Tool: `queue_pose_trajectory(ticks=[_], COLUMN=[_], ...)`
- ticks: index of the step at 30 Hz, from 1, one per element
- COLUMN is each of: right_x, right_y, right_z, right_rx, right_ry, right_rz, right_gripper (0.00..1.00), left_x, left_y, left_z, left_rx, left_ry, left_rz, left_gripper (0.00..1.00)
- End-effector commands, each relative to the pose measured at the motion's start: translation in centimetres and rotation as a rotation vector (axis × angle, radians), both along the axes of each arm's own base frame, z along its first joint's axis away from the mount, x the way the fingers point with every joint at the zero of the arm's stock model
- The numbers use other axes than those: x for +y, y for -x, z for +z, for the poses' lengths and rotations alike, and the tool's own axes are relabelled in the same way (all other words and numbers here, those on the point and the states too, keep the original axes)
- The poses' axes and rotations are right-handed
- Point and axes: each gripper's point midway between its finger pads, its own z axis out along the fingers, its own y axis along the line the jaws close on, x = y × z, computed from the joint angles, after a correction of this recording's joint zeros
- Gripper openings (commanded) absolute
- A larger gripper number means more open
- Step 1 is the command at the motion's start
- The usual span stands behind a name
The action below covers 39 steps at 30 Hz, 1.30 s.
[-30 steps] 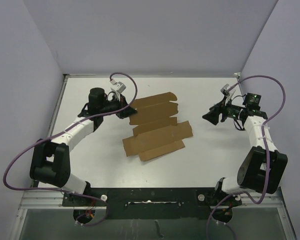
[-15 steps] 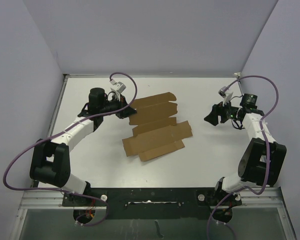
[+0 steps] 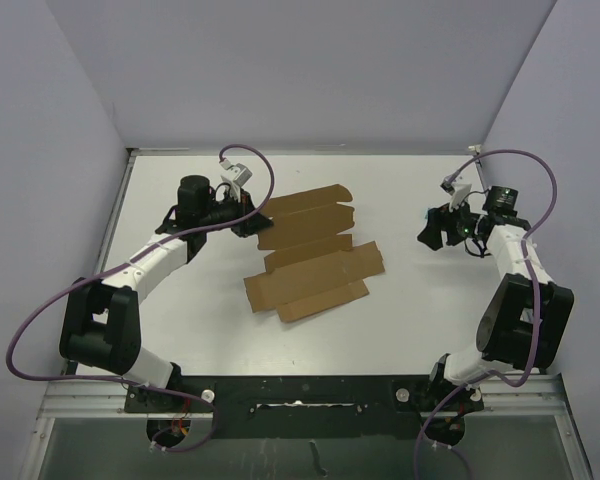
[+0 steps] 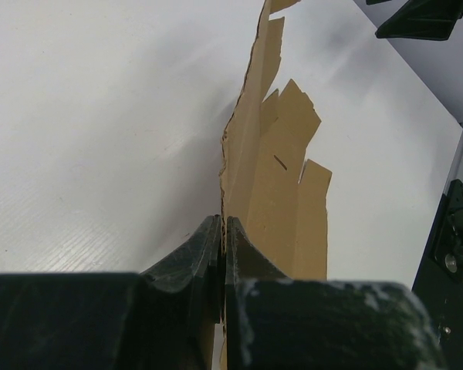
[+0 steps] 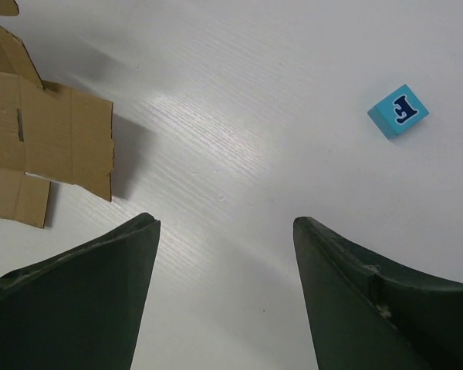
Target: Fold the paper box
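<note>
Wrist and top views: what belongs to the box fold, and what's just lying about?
Job: paper box, still a flat sheet; left gripper, shut on its edge; right gripper, open, off it.
Lying about: blue cube, in the right wrist view.

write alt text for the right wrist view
The right gripper, dark, wide open and empty, hangs over a white table. A flat brown cardboard box sheet lies at upper left; a small blue cube sits at upper right.
</note>
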Motion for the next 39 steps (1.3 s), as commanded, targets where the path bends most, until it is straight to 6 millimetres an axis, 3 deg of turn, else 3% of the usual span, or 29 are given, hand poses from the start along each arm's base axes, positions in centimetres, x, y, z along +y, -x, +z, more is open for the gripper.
queue_pose_trajectory(ticks=[1,10,16,21,25,28,33,36,39], right_x=[-1.4,-3.3,-3.4,-6.0,-6.6,-3.9,7.7,10.6,11.1], right_y=[-1.6,-2.5,-6.4,-9.9,-10.7,-9.5,-2.7,-0.4,0.0], right_z=[2.6,3.6,0.8,-1.1,-3.1,-2.2,3.0,3.5,3.6], right_rx=[-0.089,-0.124,-0.070,0.043,0.102,0.097,-0.020,-0.079,-0.128], right_ry=[0.057,0.117,0.298,0.239,0.221,0.118,-0.302,-0.321,-0.341], right_rz=[-0.037,-0.094,-0.102,-0.282,-0.349,-0.238,0.258,0.337,0.332], right_gripper=[0.71,0.72,0.73,0.69,0.65,0.62,0.61,0.62,0.67], left_x=[-0.1,0.1,0.5,0.7,0.7,0.9,1.5,1.4,1.2], left_y=[-1.2,-1.3,-1.5,-1.7,-1.7,-1.9,-2.6,-2.4,-1.5], left_z=[3.1,3.0,3.0,3.1,3.3,3.1,3.8,5.1,5.7], left_rx=[-0.100,-0.108,-0.117,-0.116,-0.120,-0.123,-0.118,-0.167,-0.248], left_ry=[0.017,0.004,-0.004,-0.002,0.000,0.003,0.077,0.143,0.168], left_rz=[0.002,0.014,0.030,0.043,0.043,0.050,0.064,0.048,0.022], left_gripper=[0.00,0.00,0.00,0.00,0.00,0.00,0.00,0.00,0.00])
